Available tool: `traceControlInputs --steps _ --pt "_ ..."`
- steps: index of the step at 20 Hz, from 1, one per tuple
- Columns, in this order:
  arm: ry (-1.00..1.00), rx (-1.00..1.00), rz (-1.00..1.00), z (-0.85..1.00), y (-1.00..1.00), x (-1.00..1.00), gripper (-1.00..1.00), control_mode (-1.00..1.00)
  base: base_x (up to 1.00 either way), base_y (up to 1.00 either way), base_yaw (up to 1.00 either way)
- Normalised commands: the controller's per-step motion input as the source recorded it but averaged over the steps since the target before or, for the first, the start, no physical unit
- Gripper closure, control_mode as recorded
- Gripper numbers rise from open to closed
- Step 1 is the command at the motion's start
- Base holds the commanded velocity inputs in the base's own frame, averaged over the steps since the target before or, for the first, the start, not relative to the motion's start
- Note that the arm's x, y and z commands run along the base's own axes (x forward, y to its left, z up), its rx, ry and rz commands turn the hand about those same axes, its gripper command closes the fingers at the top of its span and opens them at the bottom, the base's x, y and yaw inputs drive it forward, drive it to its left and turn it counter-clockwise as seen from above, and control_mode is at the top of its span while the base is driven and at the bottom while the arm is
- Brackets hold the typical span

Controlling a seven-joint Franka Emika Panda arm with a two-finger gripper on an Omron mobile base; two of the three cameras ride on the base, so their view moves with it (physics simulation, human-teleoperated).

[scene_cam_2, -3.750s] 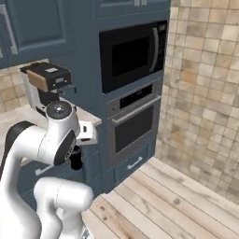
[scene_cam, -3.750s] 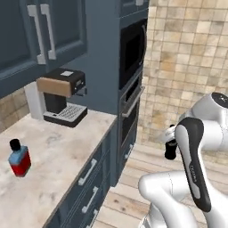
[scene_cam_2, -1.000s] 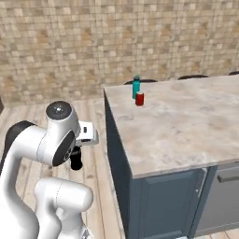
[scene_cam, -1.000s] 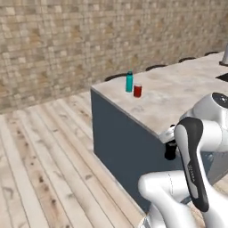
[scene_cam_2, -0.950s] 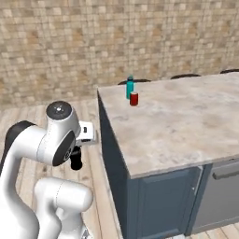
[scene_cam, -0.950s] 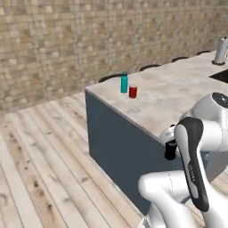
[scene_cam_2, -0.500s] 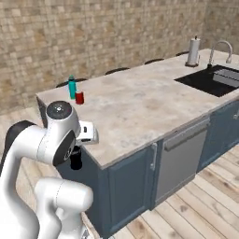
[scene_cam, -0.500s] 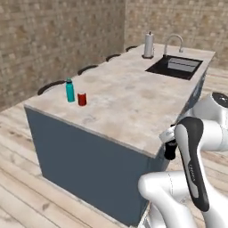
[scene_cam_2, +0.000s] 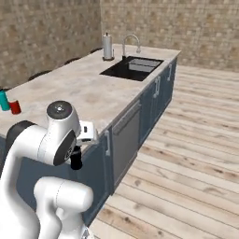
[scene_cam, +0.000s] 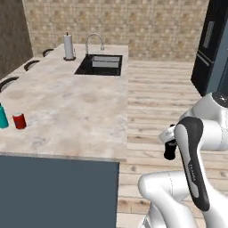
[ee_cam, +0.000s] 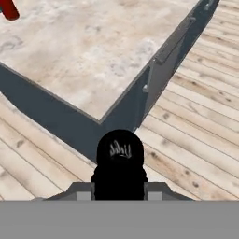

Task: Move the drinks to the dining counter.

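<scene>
**Gripper clamped on small black bottle beside the island**

Gripper (ee_cam: 119,186) is closed on the small black bottle (ee_cam: 120,161), which I see held upright between the fingers, above the wood floor (ee_cam: 196,140) just off the corner of the dining counter (scene_cam: 75,111). On my left base view the bottle hangs at about four o'clock from the counter top. Farther along, at nine o'clock, the red can (scene_cam: 19,120) and teal bottle (scene_cam: 2,116) stand side by side near the counter's edge. At the far end sit the black sink (scene_cam: 100,65), chrome faucet (scene_cam: 94,42) and a paper towel roll (scene_cam: 68,46).
</scene>
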Motion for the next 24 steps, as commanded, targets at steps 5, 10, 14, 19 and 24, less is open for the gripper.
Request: traceControlInputs --steps 5,10,14,19,24 --pt "0.00 0.00 0.00 0.00 0.00 0.00 1.00 1.00 -0.53 0.38 -0.52" --pt "0.00 0.00 0.00 0.00 0.00 0.00 1.00 1.00 -0.51 0.81 -0.38" --pt "0.00 0.00 0.00 0.00 0.00 0.00 1.00 1.00 0.09 1.00 -0.33" --pt "0.00 0.00 0.00 0.00 0.00 0.00 1.00 1.00 0.18 1.00 -0.30" --pt "0.00 0.00 0.00 0.00 0.00 0.00 1.00 1.00 0.16 1.00 -0.23"
